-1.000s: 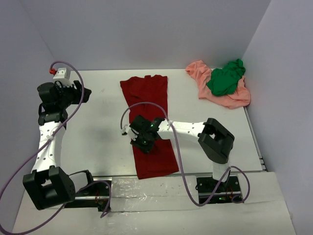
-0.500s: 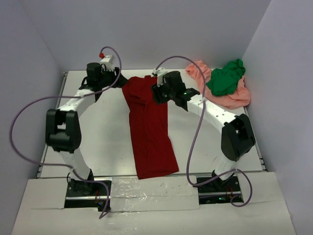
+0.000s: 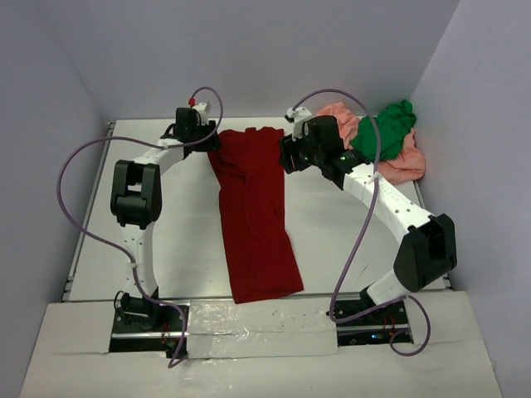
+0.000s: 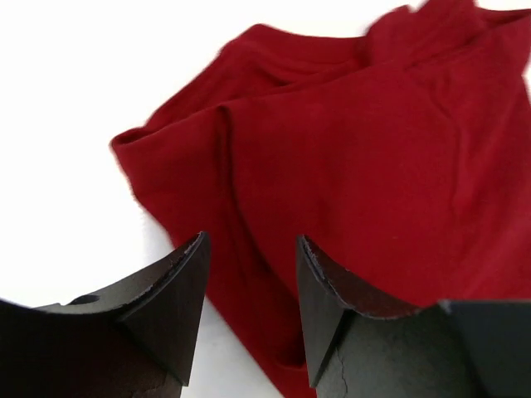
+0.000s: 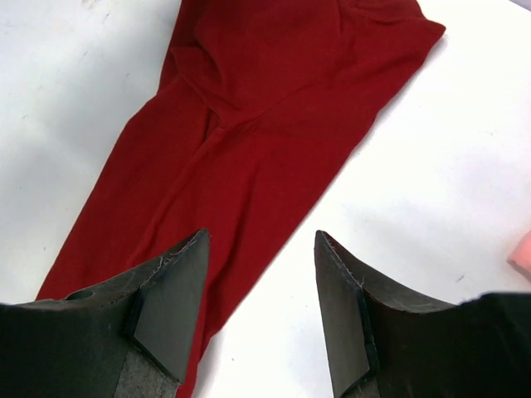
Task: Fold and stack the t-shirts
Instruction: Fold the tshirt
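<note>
Top view: the dark red t-shirt (image 3: pixel 253 215) lies lengthwise on the surface (image 3: pixel 182 240), with the left jaws and right jaws at its far corners. The green t-shirt (image 3: pixel 383 128) sits atop the salmon-pink t-shirt (image 3: pixel 398 170), far right.
Left wrist: jaws apart, empty, over the shirt's rumpled corner.
Right wrist: jaws apart, empty, over its edge.

A long t-shirt (image 3: pixel 253 207) lies down the worktop's (image 3: pixel 174 240) middle, running from twelve o'clock to six. At two o'clock, well apart from it, an upper t-shirt (image 3: pixel 383 133) lies heaped on a lower t-shirt (image 3: pixel 398 170).

White left arm (image 3: pixel 141 249) and right arm (image 3: pixel 386 195) have black joints, purple cables (image 3: pixel 332 91).
</note>
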